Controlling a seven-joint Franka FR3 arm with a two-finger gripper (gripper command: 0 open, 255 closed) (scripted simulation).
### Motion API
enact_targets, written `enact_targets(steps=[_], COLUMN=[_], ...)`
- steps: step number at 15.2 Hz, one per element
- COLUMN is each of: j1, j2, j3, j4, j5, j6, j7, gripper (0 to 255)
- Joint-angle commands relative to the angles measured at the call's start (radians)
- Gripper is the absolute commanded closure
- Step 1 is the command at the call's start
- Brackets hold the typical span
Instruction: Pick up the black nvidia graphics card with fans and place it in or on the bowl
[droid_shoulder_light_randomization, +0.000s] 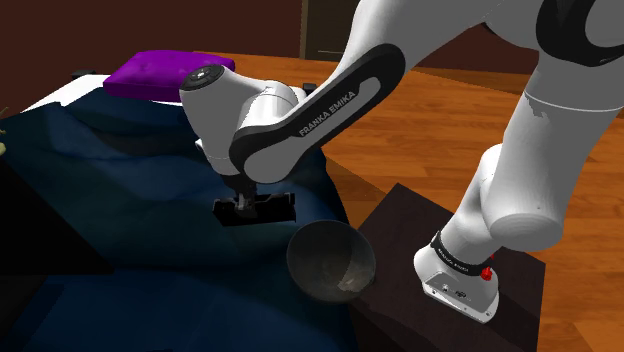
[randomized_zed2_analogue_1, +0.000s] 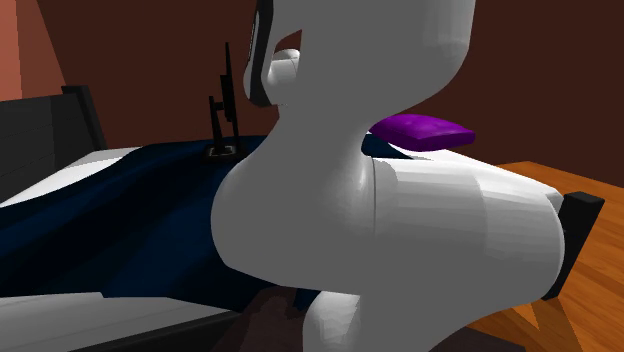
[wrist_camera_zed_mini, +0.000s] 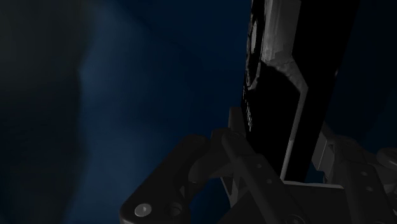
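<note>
The black graphics card (droid_shoulder_light_randomization: 268, 209) lies low on the dark blue blanket (droid_shoulder_light_randomization: 110, 190), just left of the bowl in the shoulder view. My gripper (droid_shoulder_light_randomization: 243, 203) comes down on it from above and is shut on it. In the wrist view the card (wrist_camera_zed_mini: 280, 76) runs away from the hand with a fan face showing. It is clasped between the two black fingers (wrist_camera_zed_mini: 233, 145) of the gripper (wrist_camera_zed_mini: 280, 153). The dark grey round bowl (droid_shoulder_light_randomization: 331, 262) sits at the blanket's edge, close to the card and nearer the stand.
A purple pillow (droid_shoulder_light_randomization: 165, 72) lies at the far end of the bed (randomized_zed2_analogue_1: 425, 130). The dark stand (droid_shoulder_light_randomization: 420, 230) carries the arm's base beside the bowl. Wooden floor (droid_shoulder_light_randomization: 440, 110) stretches beyond. The white arm (randomized_zed2_analogue_1: 350, 200) blocks much of the second exterior view.
</note>
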Motion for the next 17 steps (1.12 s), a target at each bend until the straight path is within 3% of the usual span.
enact_targets(steps=[1,7,17], j1=[0.0,0.0,-0.005], j2=[0.0,0.0,-0.076], j3=[0.0,0.0,0.008], j4=[0.0,0.0,0.052], j5=[0.0,0.0,0.043], j6=[0.0,0.0,-0.119], j7=[0.0,0.0,-0.039], gripper=[255,255,255])
